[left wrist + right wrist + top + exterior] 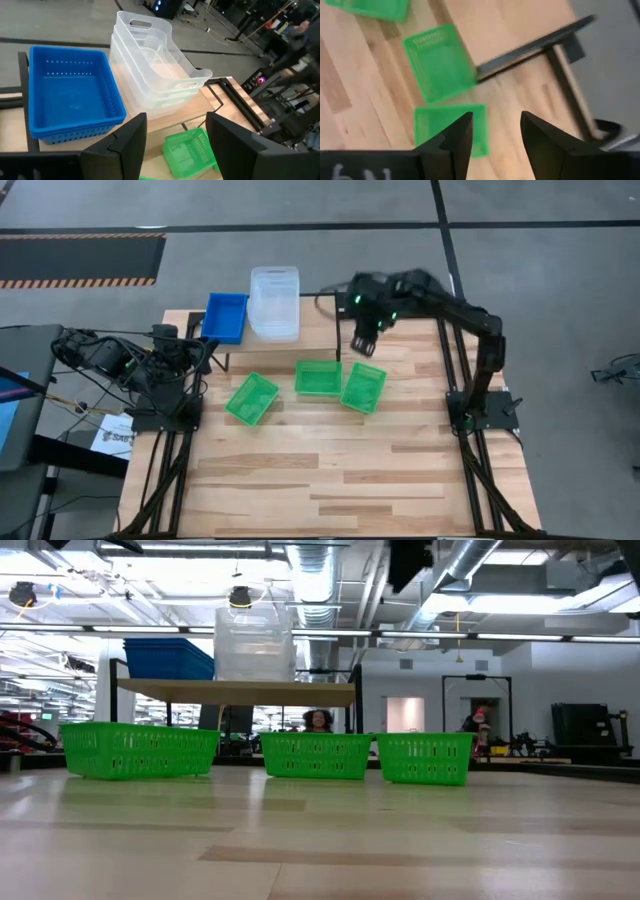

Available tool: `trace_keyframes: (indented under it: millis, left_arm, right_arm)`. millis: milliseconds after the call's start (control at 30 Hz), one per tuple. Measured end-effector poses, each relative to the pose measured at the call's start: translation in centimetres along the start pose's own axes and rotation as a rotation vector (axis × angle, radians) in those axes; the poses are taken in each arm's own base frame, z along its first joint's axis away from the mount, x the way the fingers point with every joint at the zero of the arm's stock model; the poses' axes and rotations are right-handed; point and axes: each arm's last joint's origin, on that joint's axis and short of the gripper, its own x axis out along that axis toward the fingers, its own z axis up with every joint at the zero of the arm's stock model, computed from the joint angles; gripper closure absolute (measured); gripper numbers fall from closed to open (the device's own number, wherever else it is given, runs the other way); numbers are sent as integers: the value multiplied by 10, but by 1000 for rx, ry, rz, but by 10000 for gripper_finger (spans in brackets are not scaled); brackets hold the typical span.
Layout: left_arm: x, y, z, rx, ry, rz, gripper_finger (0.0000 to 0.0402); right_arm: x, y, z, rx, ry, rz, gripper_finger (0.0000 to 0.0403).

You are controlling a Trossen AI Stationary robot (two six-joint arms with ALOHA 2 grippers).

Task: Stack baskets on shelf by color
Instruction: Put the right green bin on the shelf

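Three green baskets rest on their bases on the table: left [252, 398], middle [319, 378] and right [363, 387], also in the low view [140, 750], [316, 755], [425, 758]. On the shelf [312, 330] stand a blue stack [225, 317] and a clear stack [274, 302], seen close up as the blue stack [70, 95] and the clear stack [155, 65]. My right gripper [365, 342] hangs open above the table, just beyond the right green basket, fingers pointing down [495, 135]. My left gripper [175, 145] is open at the table's left edge, touching nothing.
The shelf's black frame [535, 47] stands just to the left of my right gripper. The left arm [140, 362] is folded at the table's left edge among cables. Bare table [330, 470] stretches from the green baskets to the near edge. A person [318, 721] shows in the room behind.
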Motion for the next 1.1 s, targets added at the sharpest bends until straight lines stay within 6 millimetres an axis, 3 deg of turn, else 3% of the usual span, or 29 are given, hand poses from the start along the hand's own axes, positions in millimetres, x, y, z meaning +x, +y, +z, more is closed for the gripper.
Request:
trace_keyframes:
  millis: [167,300,567,733,1100]
  left_arm:
    - [0,0,-1,37,26,-3,190]
    - [0,0,-2,58,51,-8,179]
    - [0,0,-2,78,64,-11,177]
    - [0,0,-2,96,68,-12,177]
    - [0,0,-3,98,91,-16,177]
  right_arm:
    - [22,29,-27,-58,78,52,216]
    - [64,47,-52,-67,186,50,210]
    - [128,79,-94,-70,218,185,200]
    - [154,91,-105,-56,201,211,202]
    - [185,94,-126,-8,177,230,203]
